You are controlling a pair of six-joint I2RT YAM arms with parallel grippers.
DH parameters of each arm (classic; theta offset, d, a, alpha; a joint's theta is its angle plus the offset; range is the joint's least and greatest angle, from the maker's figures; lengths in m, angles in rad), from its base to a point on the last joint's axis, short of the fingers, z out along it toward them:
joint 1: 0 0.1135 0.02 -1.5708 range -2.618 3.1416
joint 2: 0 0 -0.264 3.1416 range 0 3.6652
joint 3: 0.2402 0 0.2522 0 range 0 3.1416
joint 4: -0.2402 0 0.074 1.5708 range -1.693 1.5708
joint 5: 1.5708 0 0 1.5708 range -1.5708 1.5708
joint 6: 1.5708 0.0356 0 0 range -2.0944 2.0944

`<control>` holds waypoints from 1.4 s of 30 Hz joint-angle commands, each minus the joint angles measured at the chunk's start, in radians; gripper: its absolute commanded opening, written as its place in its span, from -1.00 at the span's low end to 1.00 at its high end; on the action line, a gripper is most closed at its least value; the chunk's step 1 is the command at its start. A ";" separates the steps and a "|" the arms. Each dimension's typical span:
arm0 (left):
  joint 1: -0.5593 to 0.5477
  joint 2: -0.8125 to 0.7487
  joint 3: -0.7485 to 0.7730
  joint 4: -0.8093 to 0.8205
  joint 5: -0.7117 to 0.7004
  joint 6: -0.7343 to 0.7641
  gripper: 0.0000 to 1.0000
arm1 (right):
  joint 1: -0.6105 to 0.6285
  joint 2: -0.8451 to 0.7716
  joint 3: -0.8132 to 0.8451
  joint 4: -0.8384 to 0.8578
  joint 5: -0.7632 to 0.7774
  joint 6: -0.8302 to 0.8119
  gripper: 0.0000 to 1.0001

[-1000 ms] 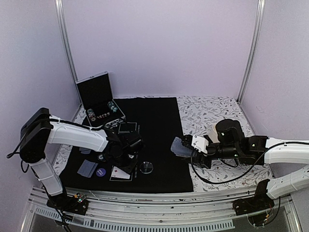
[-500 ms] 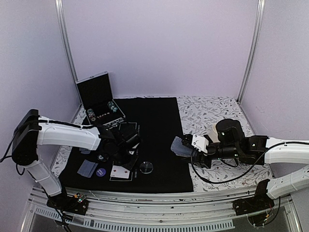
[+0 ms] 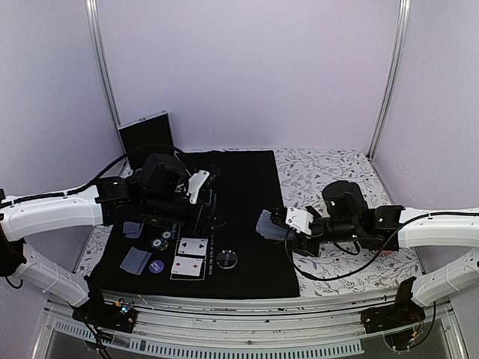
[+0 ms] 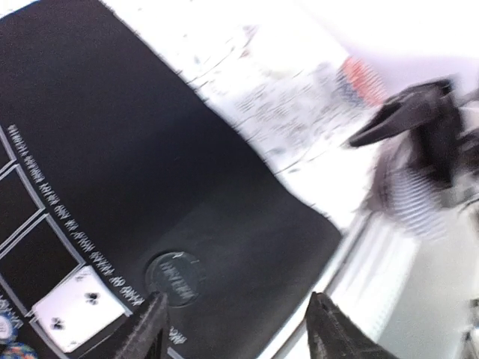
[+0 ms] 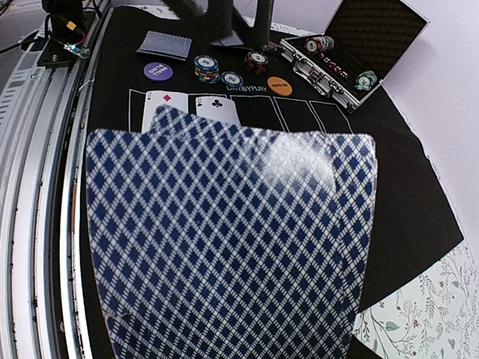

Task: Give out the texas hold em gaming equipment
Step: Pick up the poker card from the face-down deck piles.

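At 7 o'clock on the black mat (image 3: 247,183) lie two face-up cards (image 3: 192,247), with a clear disc (image 3: 227,259) at their 3 o'clock. Farther in, at the mat's 3 o'clock edge, the right gripper (image 3: 284,226) pinches a fan of cards (image 5: 232,239). The left gripper (image 4: 236,336) hangs over the mat, fingers apart and empty.

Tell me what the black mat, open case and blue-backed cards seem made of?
The mat looks like matte black felt or cloth, no shine. The case is likely aluminium: bright silvery rim, dark lining. The cards are probably coated paper or plastic; a soft glare patch shows.
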 commanded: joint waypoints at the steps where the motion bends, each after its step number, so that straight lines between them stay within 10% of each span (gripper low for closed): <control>1: 0.013 -0.090 -0.014 0.178 0.170 0.001 0.43 | 0.000 0.059 0.051 0.085 -0.031 -0.020 0.02; 9: 0.013 -0.082 -0.076 0.316 0.197 -0.071 0.87 | 0.030 0.178 0.109 0.166 -0.053 -0.053 0.01; 22: 0.013 0.071 0.004 0.226 0.124 -0.086 0.18 | 0.081 0.258 0.160 0.190 -0.046 -0.062 0.01; 42: 0.024 0.081 0.062 0.080 0.088 0.010 0.13 | 0.080 0.230 0.131 0.199 -0.028 -0.048 0.02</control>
